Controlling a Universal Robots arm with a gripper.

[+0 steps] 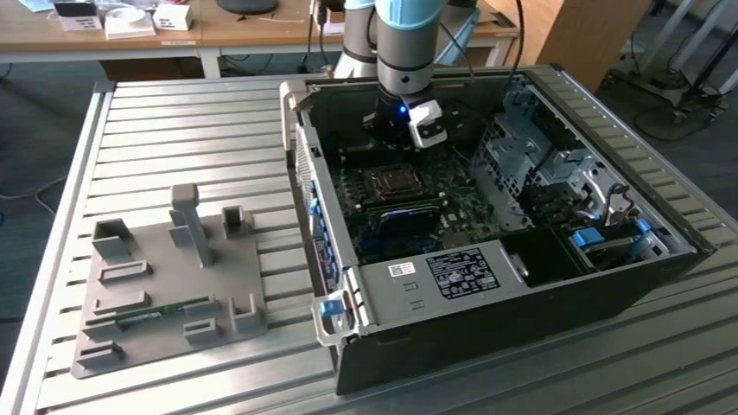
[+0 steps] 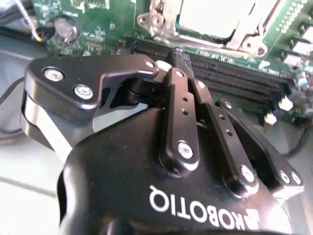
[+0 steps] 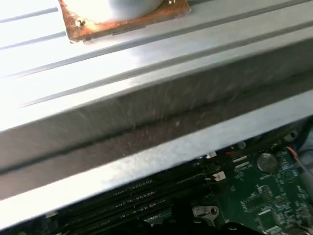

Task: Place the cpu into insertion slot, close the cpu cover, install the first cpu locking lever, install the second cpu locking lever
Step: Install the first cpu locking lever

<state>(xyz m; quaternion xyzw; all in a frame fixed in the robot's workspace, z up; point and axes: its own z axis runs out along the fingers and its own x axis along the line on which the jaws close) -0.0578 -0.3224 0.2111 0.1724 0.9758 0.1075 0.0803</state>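
Note:
The cpu (image 2: 212,17) shows its bright silvery top in the socket on the green motherboard (image 2: 98,19). The cpu cover (image 2: 244,39), a thin silver frame, lies around it. My gripper (image 2: 179,55) hangs just short of the socket, over the black memory slots (image 2: 234,73). Its fingers (image 2: 180,107) are pressed together with nothing between them. In the exterior view the gripper (image 1: 396,138) reaches down into the open computer case (image 1: 507,285), just behind the socket (image 1: 392,180). I cannot make out how the locking levers stand.
The case's metal wall (image 3: 146,122) runs close beside the wrist. A drive cage (image 1: 542,164) fills the exterior view's right of the case. On the slatted table (image 1: 173,130), a grey parts fixture (image 1: 173,285) stands to the case's left. A coin battery (image 2: 66,28) sits on the board.

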